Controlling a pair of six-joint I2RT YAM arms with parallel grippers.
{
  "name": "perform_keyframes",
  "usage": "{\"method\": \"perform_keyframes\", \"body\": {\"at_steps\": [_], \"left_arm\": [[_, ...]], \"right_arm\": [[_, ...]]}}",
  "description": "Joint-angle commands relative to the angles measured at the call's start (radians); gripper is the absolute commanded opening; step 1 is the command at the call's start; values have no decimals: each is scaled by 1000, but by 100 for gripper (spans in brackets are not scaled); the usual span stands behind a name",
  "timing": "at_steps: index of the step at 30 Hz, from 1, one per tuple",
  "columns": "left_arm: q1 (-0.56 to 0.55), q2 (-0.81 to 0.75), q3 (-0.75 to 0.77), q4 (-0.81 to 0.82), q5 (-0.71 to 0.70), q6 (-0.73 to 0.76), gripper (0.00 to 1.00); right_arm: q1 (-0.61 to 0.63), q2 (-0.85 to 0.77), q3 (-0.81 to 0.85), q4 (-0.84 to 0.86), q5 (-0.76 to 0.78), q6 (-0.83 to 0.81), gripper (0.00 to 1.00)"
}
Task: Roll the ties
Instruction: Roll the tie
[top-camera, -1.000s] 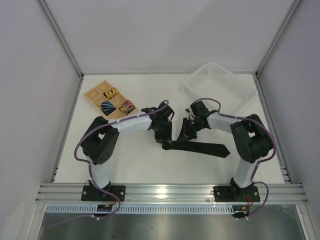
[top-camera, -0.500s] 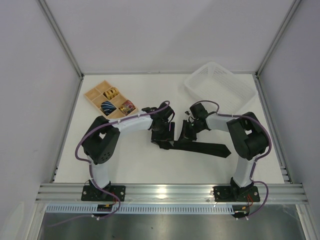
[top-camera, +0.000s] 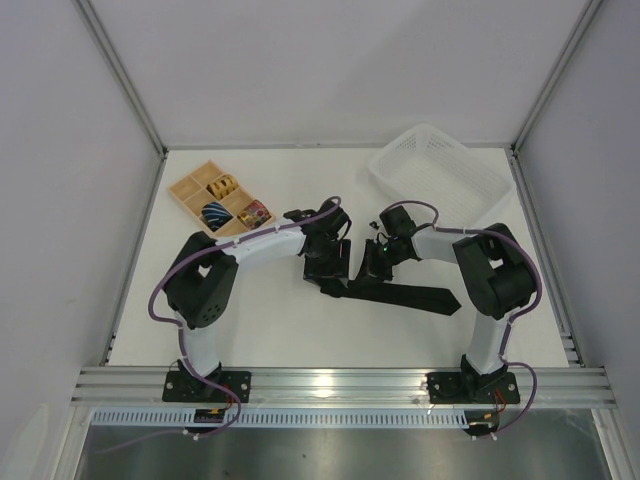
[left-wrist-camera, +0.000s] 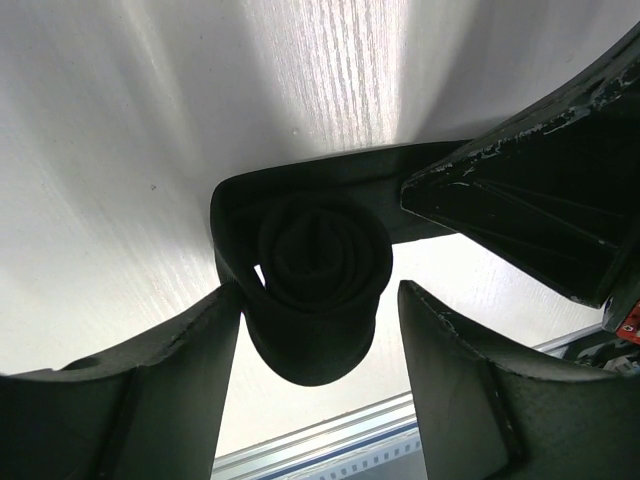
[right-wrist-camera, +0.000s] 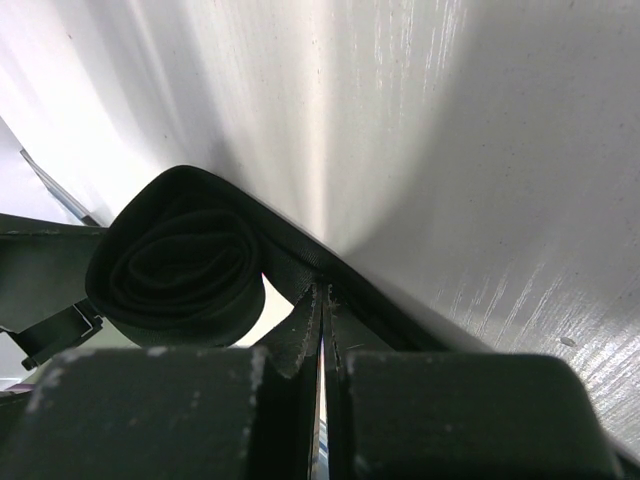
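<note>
A black tie (top-camera: 410, 295) lies flat across the table's middle, its pointed end to the right. Its left end is rolled into a coil (left-wrist-camera: 320, 265), which also shows in the right wrist view (right-wrist-camera: 180, 265). My left gripper (top-camera: 328, 272) is open with the coil between its fingers (left-wrist-camera: 120, 400); the left finger touches the coil and a gap remains on the right. My right gripper (top-camera: 372, 268) is shut, its tips (right-wrist-camera: 323, 290) pinched on the strip of tie just where it leaves the coil.
A wooden compartment tray (top-camera: 190, 190) at the back left holds rolled ties: a blue one (top-camera: 216, 212), a gold one (top-camera: 224, 184) and a red-gold one (top-camera: 254, 211). A white mesh basket (top-camera: 437, 130) stands at the back right.
My left gripper has edged slightly back and toward the right gripper with the coil between its fingers. My right gripper has moved down a little. The tie's long part has stayed put.
</note>
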Motion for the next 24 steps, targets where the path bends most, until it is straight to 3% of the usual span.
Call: {"method": "perform_keyframes", "body": {"at_steps": [1, 6, 8, 10, 12, 13, 15, 16, 24], "left_arm": [[-3, -16, 24, -12, -13, 4, 69], [-3, 11, 30, -14, -10, 4, 68], [-3, 24, 32, -15, -11, 9, 62], [2, 33, 32, -14, -5, 9, 47], [8, 34, 29, -9, -4, 9, 38], [10, 34, 27, -9, -7, 10, 26], [14, 21, 27, -15, -8, 13, 14], [20, 14, 24, -17, -19, 14, 3], [95, -129, -71, -8, -40, 27, 0]], "right_arm": [[-2, 1, 12, 4, 8, -12, 0], [0, -1, 16, 6, 2, -12, 0], [0, -1, 18, 4, 2, -16, 0], [1, 0, 18, 3, 2, -19, 0], [0, 4, 16, 1, 2, -23, 0], [1, 4, 16, -2, 4, -28, 0], [0, 7, 16, -11, 15, -34, 0], [-2, 8, 16, -15, 19, -37, 0], [-19, -9, -10, -48, 82, -71, 0]]}}
